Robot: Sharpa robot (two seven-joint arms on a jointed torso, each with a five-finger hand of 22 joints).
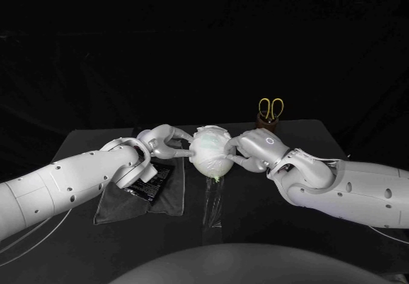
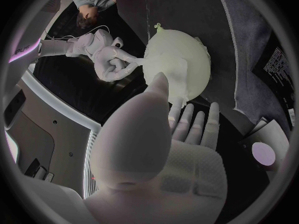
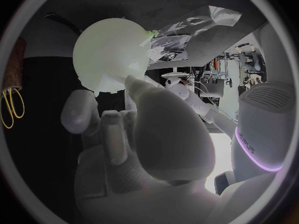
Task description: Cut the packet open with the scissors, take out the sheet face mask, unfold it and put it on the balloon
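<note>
A pale balloon (image 1: 210, 152) wrapped in the white sheet mask is held up between my hands over the table's middle, its green knot toward me. My left hand (image 1: 162, 142) touches its left side with spread fingers, and my right hand (image 1: 250, 151) touches its right side with its fingertips. In the left wrist view the thumb reaches the balloon (image 2: 177, 64), and the right hand (image 2: 111, 59) pokes it from the far side. In the right wrist view the thumb tip meets the balloon (image 3: 112, 50). The black packet (image 1: 158, 177) lies under my left wrist. The yellow-handled scissors (image 1: 271, 109) stand in a brown holder (image 1: 266, 123).
A dark grey cloth (image 1: 136, 201) lies at the front left beneath the packet. A strip of clear plastic film (image 1: 213, 207) stretches from under the balloon toward me. The scissors holder stands at the table's back edge, behind my right hand.
</note>
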